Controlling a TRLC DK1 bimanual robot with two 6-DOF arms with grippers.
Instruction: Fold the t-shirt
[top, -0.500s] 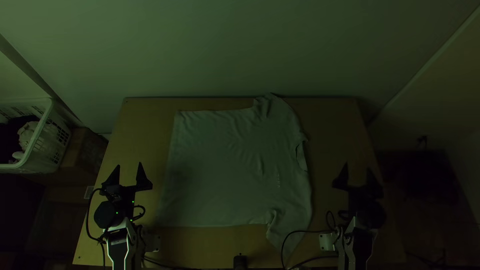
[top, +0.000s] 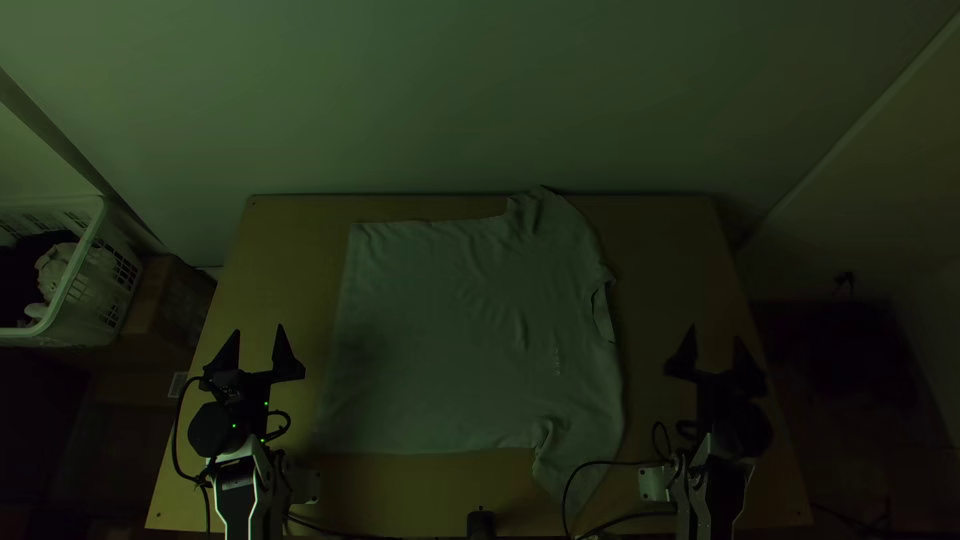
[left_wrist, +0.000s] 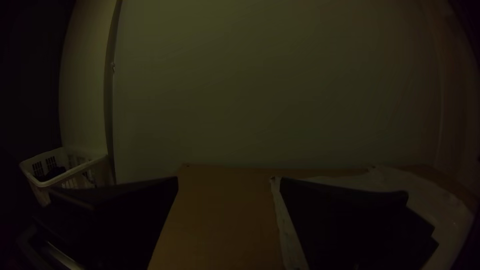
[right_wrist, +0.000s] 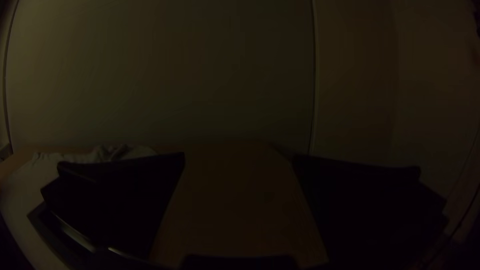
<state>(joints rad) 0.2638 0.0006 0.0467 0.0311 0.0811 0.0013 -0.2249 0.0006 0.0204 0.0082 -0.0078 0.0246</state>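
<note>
In the top view my left gripper (top: 259, 345) stands open at the table's left side, apart from the cloth; the left wrist view shows the same gripper (left_wrist: 229, 181) with a wide gap. My right gripper (top: 714, 345) is open over the right side of the table, and in the right wrist view this gripper (right_wrist: 239, 156) holds nothing. Between the arms a pale t-shirt (top: 450, 330) lies spread out, its hem toward the left and its neck opening toward the right. One sleeve points to the back edge, the other to the near edge, both somewhat wrinkled.
A white basket (top: 75, 290) with cloth in it stands beyond the table's left edge, next to a brown box (top: 170, 305). Bare table (top: 670, 260) lies right of the shirt. A small black object (top: 481, 524) sits at the near edge, and cables loop by both arms.
</note>
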